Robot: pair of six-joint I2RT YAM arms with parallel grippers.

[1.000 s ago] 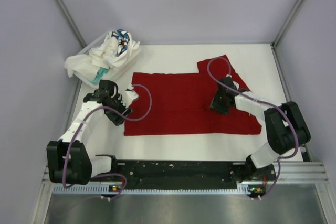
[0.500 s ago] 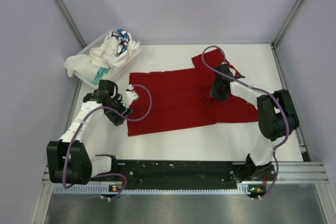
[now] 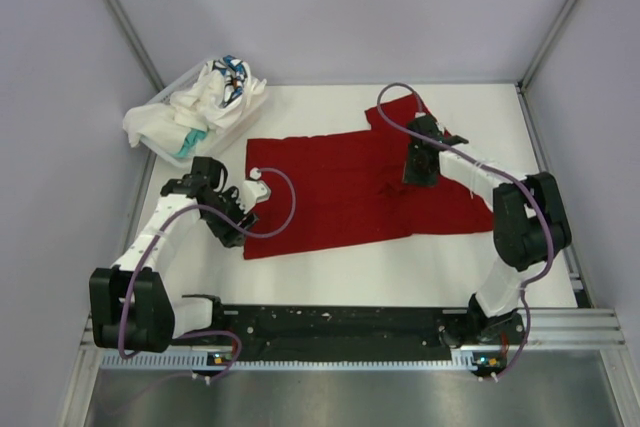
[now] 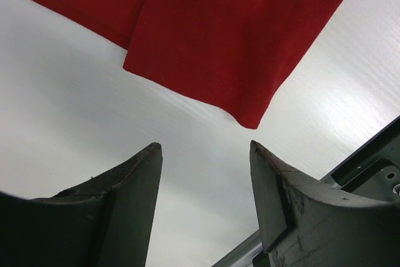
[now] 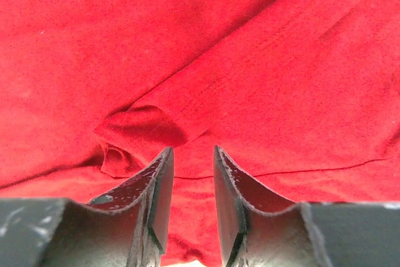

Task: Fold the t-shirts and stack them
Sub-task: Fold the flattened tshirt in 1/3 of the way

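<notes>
One deep red t-shirt [image 3: 330, 187] lies spread flat in the middle of the table, slightly skewed. My right gripper [image 3: 414, 179] hovers low over its right part. In the right wrist view its jaws [image 5: 192, 148] stand narrowly open, with only the red t-shirt [image 5: 262, 60] behind them and a small raised fold [image 5: 140, 130] just to their left. My left gripper [image 3: 243, 217] is open by the shirt's near left corner. The left wrist view shows it [image 4: 205, 144] over bare table, a little short of the red t-shirt's corner [image 4: 250, 114]. Crumpled white t-shirts [image 3: 205, 102] sit at the back left.
The white shirts, some with teal and blue-patterned parts, spill over a white plastic tray [image 3: 256, 105] near the left wall. A metal rail [image 3: 340, 327] with the arm bases runs along the near edge. Walls close in the left, right and far sides.
My right gripper has moved toward the far side while its jaws narrowed, and the red shirt's right part shifted with it. My left gripper edged slightly nearer.
</notes>
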